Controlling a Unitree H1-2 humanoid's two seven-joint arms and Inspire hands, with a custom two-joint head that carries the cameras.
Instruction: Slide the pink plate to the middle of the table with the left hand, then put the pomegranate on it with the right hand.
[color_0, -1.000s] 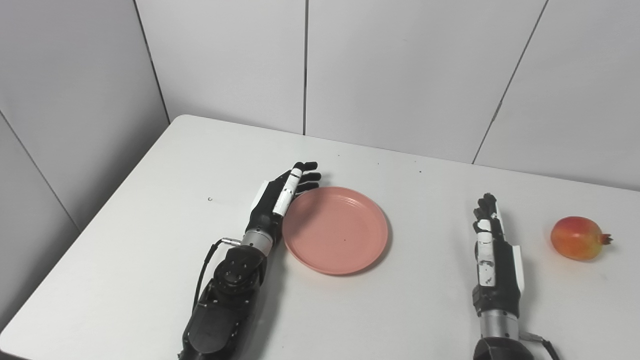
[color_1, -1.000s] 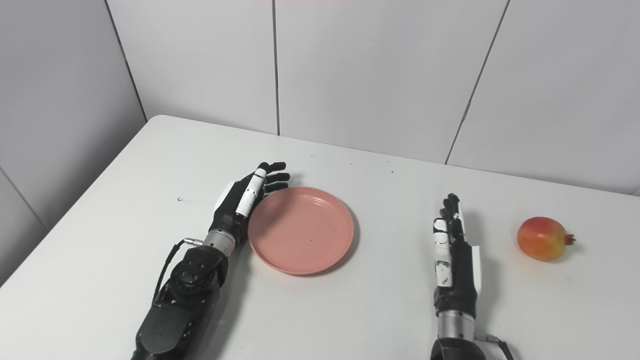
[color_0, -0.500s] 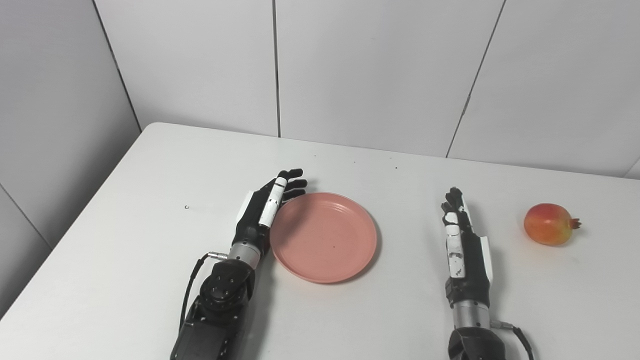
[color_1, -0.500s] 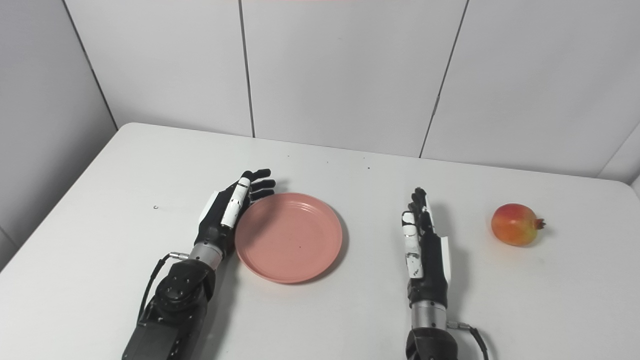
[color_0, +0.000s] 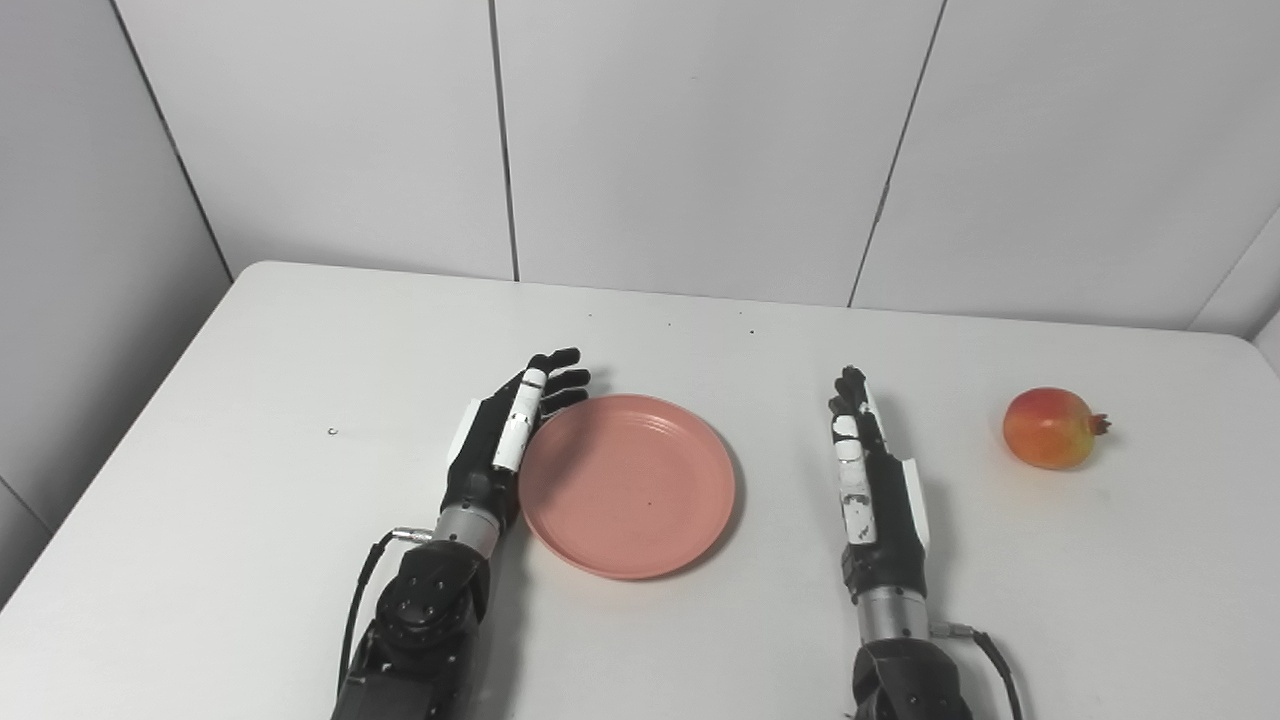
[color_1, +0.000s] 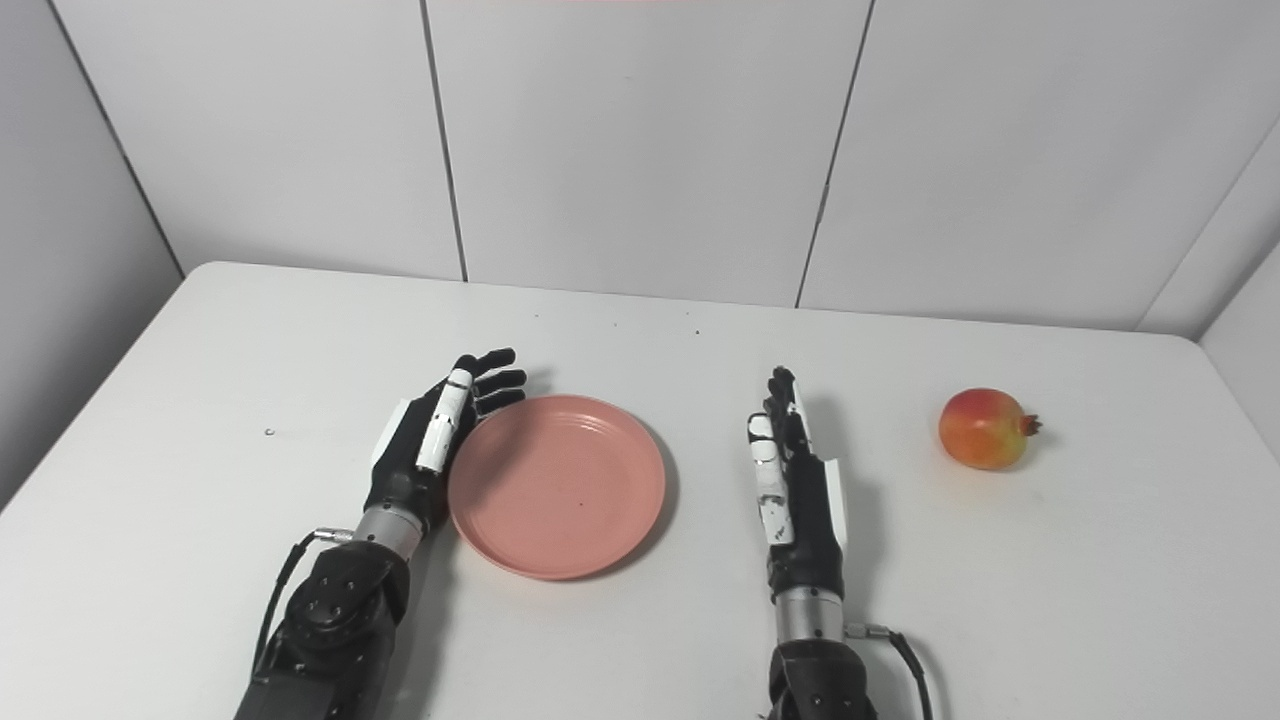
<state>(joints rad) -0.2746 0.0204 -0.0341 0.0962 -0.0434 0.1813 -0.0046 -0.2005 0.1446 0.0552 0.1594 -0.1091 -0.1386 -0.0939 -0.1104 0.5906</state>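
White table (color_0: 250, 400): round pink plate (color_0: 628, 485) against spread left hand (color_0: 500, 440); right hand (color_0: 870, 480) flat, empty.

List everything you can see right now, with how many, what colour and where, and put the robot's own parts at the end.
table: one, white, fills the lower view.
pink plate: one, pink, near the table's middle, empty.
pomegranate: one, red and yellow, far right, on the table.
wall panels: grey-white, behind the table.
left hand: one, black and white, open, against the plate's left rim.
right hand: one, black and white, open, between plate and pomegranate.
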